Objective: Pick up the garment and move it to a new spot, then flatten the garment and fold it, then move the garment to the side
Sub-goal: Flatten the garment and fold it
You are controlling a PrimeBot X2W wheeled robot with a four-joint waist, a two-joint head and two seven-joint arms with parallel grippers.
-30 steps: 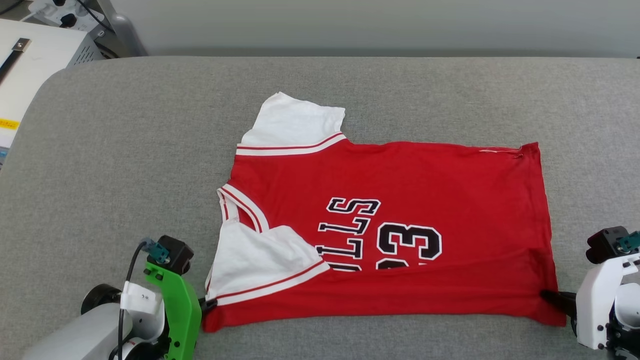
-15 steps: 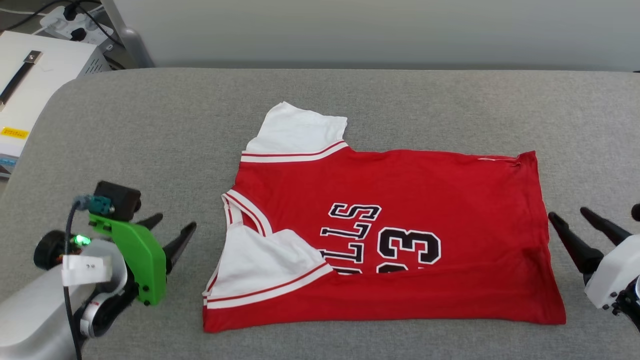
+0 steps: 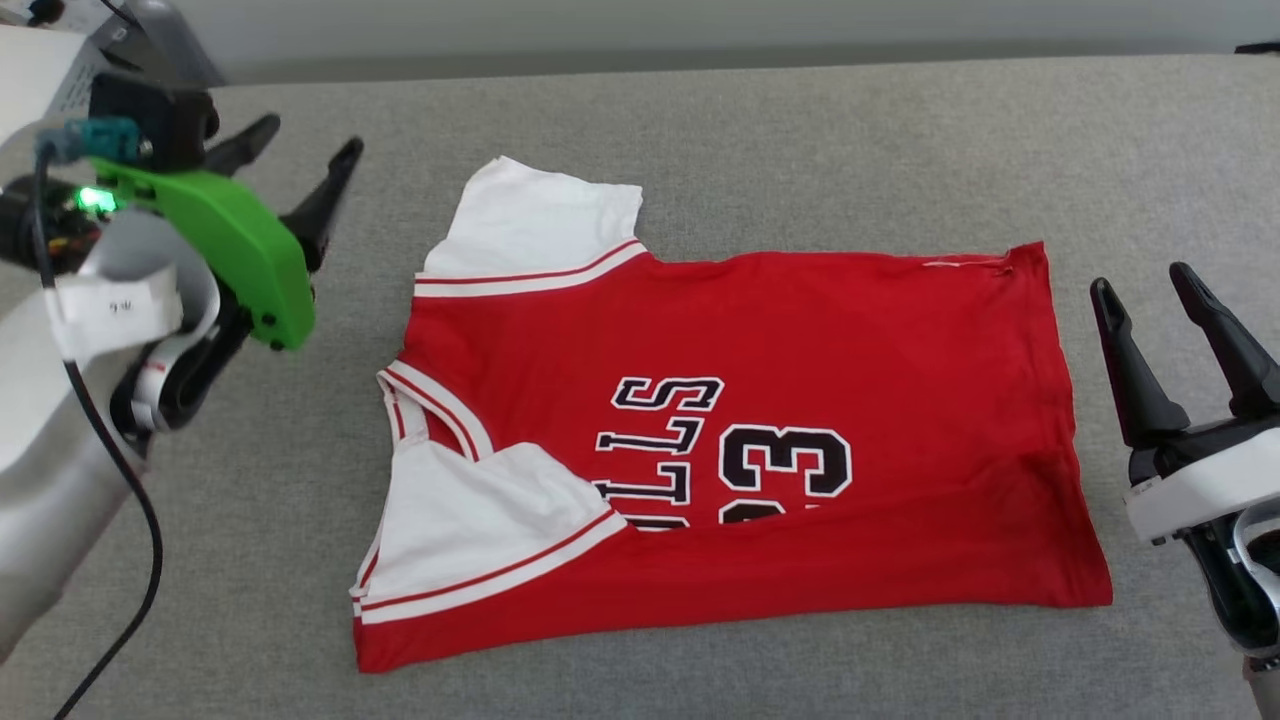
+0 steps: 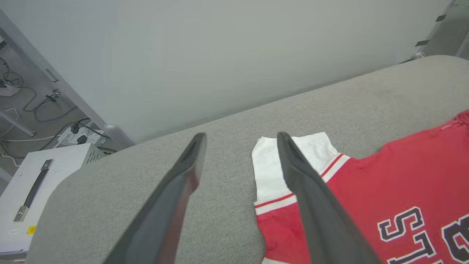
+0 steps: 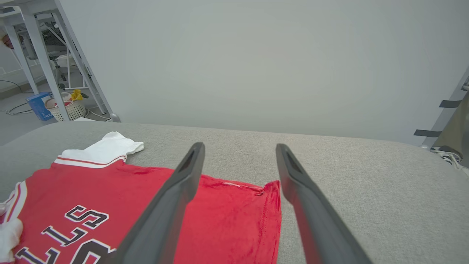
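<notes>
Upper left of head view: left gripper, fingers spread, nothing in them, raised off the cloth. Centre: garment, a red 23 jersey, lies flat on the grey padded surface, collar at left, hem at right. Its bottom long edge looks folded up over the lower lettering, with the near sleeve tucked on top. The far sleeve sticks out at top, unfolded. Right edge: right gripper, fingers apart, empty, just beside the hem. Progress guess: relocate and flatten done, first fold in; far-side fold, further folds and the move aside remain. Room: bare surface at left, right and top of the jersey. In the left wrist view the surface's rounded corner drops off toward a white box at lower left.
</notes>
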